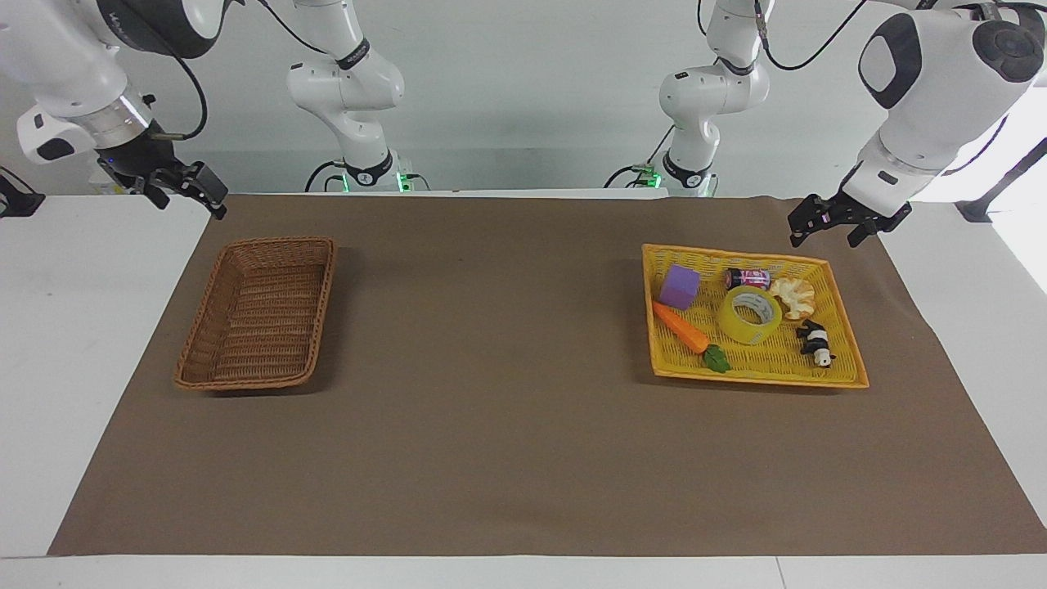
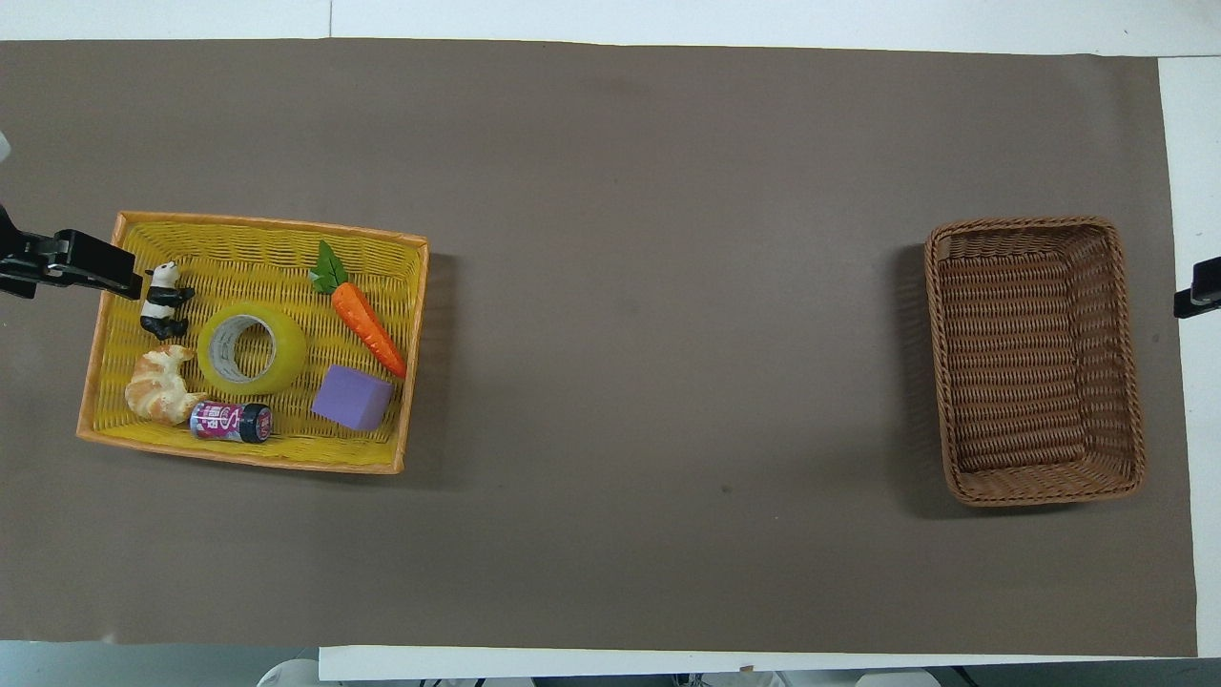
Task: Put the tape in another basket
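The tape (image 1: 750,314) is seen lying flat, hole up, in the yellow tray (image 1: 842,372) between carrot (image 1: 680,326) and croissant (image 1: 793,296). The left gripper (image 1: 833,222), fingers spread, hangs just outside the tray's corner; the right gripper (image 1: 186,190), fingers also spread, waits near the basket (image 1: 258,378).

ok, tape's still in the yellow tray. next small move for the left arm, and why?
Probably swing the left gripper in over the tape and start down. The tape lies flat in the yellow tray, ring opening upward, with the croissant and the can close beside it. The gripper hangs raised by the tray's corner nearest the robots. The brown basket holds nothing, and the right gripper waits near it.
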